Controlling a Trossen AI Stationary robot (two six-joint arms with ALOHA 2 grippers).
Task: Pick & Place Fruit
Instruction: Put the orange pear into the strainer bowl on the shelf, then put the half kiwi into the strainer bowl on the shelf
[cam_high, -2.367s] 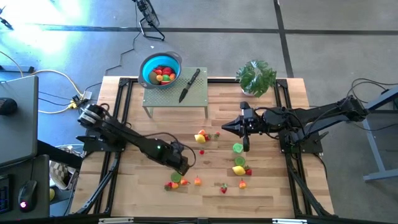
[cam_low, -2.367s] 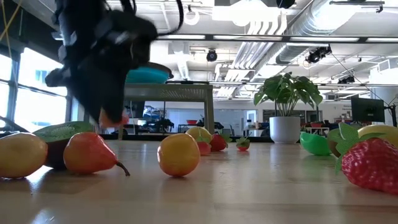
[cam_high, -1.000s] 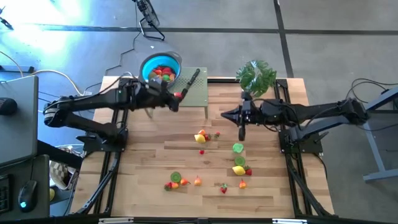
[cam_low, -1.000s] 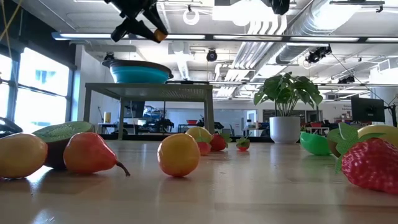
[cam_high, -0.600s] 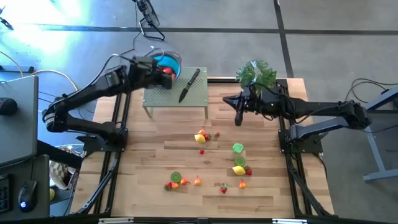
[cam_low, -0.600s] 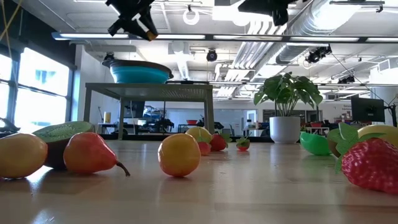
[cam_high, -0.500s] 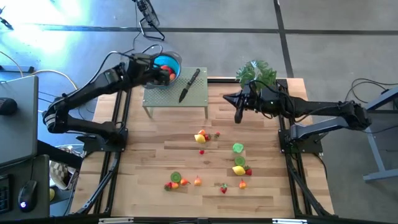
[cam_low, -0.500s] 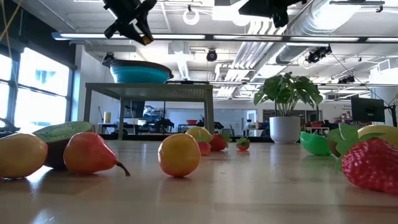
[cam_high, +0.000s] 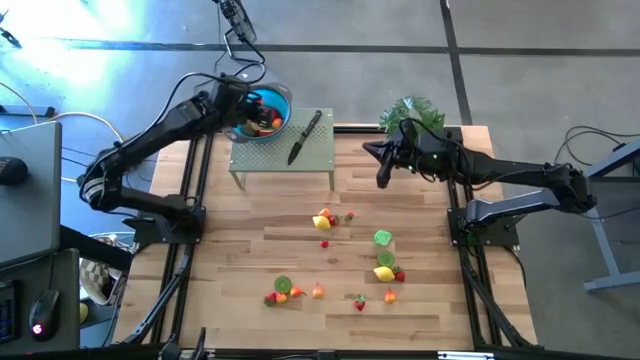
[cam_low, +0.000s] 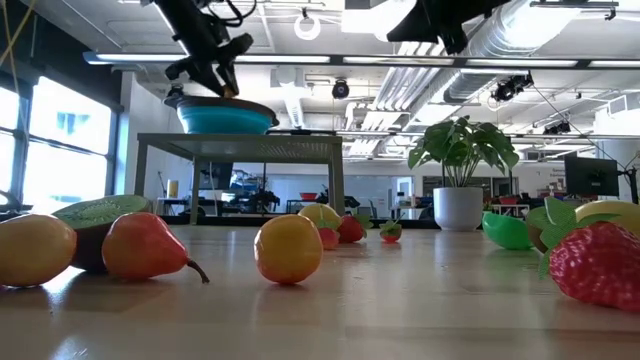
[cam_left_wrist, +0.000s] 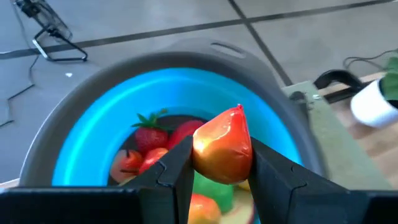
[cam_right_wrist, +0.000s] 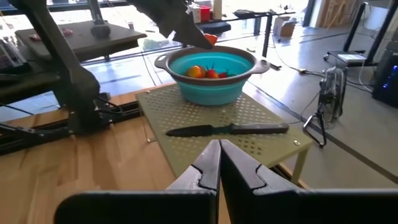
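Observation:
My left gripper (cam_left_wrist: 221, 158) hangs over the blue bowl (cam_left_wrist: 87, 134), shut on a red-orange toy fruit (cam_left_wrist: 222, 144). The high view shows it above the bowl (cam_high: 278, 100), which stands on the green perforated stand (cam_high: 285, 155) and holds several fruit pieces (cam_left_wrist: 152, 140). More fruit lies loose on the table: an orange and yellow group (cam_high: 322, 219), green halves (cam_high: 383, 238), a lemon (cam_high: 384, 272) and a near row (cam_high: 283, 290). My right gripper (cam_right_wrist: 219, 155) is shut and empty, raised over the table's far right (cam_high: 382, 178) beside the plant. My left gripper pinches the red-orange fruit by its two sides (cam_left_wrist: 202, 155), one finger (cam_left_wrist: 177, 168) on each. The fruit's pointed end (cam_left_wrist: 238, 112) sticks out past the fingertips. The fingers slant down from the near left, and the fruit is lifted clear above the bowl's inside.
A black-handled knife (cam_high: 304, 137) lies on the stand next to the bowl. A leafy potted plant (cam_high: 412, 122) stands at the table's far right corner. Bare wood shows on the left half (cam_high: 230, 215) and along the near edge.
My left gripper has carried the red-orange fruit from low over the table in front of the stand toward the far side, over the bowl, and has risen higher. My right gripper has drawn toward the far edge, nearer the plant, still shut.

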